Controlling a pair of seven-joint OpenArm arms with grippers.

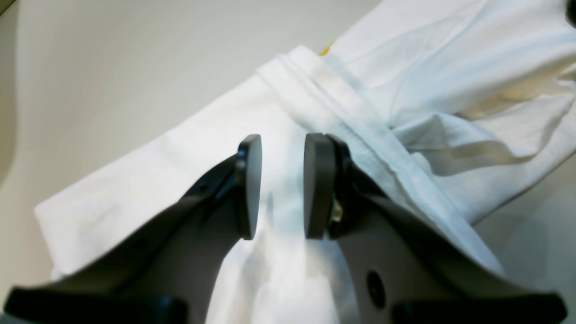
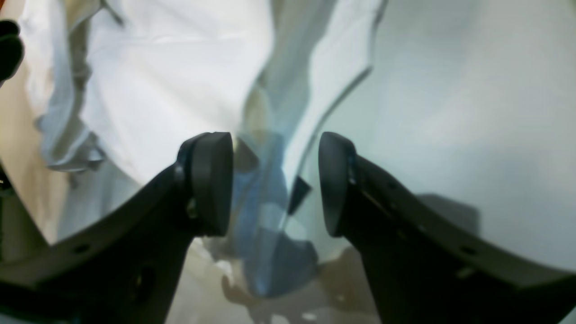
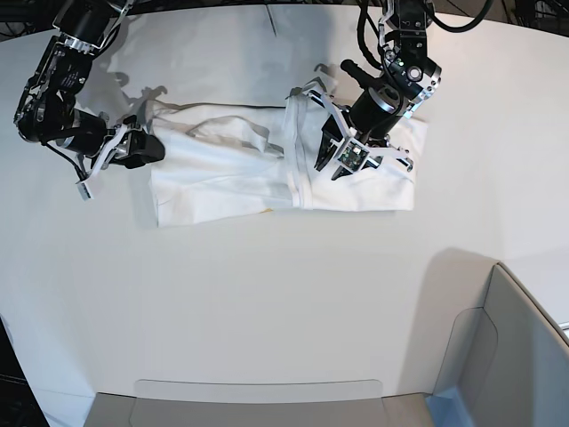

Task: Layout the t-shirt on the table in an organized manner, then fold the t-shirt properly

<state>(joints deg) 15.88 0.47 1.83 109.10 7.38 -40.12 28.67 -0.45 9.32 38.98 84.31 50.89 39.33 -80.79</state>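
One t-shirt [image 3: 267,169], white, lies partly folded as a long band across the upper middle of the worktop [image 3: 267,302], its length running from 9 to 3 o'clock. Upper edge rumpled, with loose folds towards 10 o'clock; lower edge fairly straight. A stitched hem band crosses the cloth just right of centre, running 12 to 6 o'clock. A sliver of yellow print shows at one fold in the left wrist view; a shaded white fold is blurred between the pads in the right wrist view.

Left claw [image 3: 342,147]: over the right half of the shirt, beside the hem band. In its wrist view the pads [image 1: 249,186] stand apart with white cloth [image 1: 279,216] lying below them; nothing is gripped.

Right claw [image 3: 142,147]: at the shirt's 9 o'clock end, raised over the cloth edge. Pads [image 2: 211,182] spread wide, released, with a blurred cloth fold [image 2: 265,211] lying below them and touching neither.

Open room: broad bare worktop from 4 through 8 o'clock below the shirt; a narrower bare strip at 12 o'clock, marked by a faint seam line [image 3: 270,20]. One grey-white bin [image 3: 498,356] sits at the 5 o'clock corner, well apart from the shirt; a low panel edge [image 3: 258,391] lies at 6 o'clock.
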